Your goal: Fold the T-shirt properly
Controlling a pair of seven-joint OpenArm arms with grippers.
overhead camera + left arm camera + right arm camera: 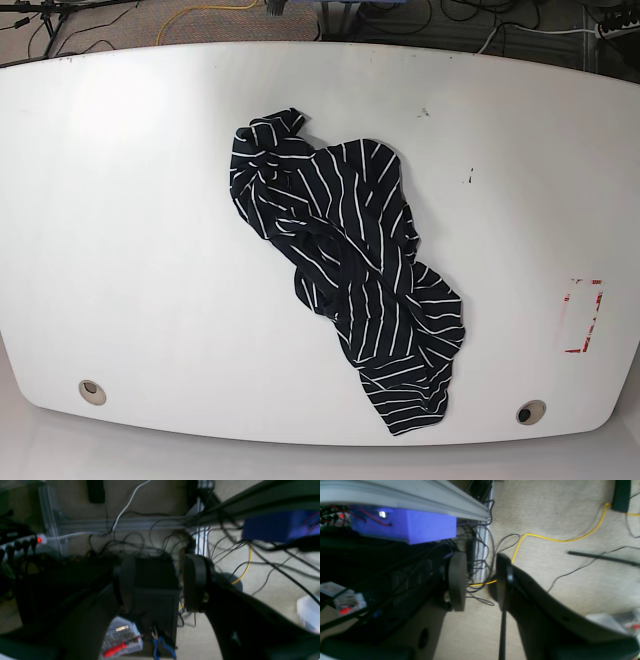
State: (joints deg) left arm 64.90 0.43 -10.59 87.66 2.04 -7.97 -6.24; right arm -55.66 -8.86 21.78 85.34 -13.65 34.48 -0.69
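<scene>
The T-shirt [350,260], black with thin white stripes, lies crumpled in a long heap on the white table [130,220], running from the upper middle down to the lower right. Neither arm shows in the base view. My left gripper [160,585] is open and empty, hanging over the carpeted floor with cables beneath it. My right gripper [480,580] is open and empty too, also over the floor beside the table frame. The shirt shows in neither wrist view.
A red outlined mark [583,317] sits at the table's right edge. Two round holes [92,391] [530,411] lie near the front edge. Below the table are a blue box [405,526], a yellow cable [557,538], tangled black wires [155,537] and a parts case [122,640].
</scene>
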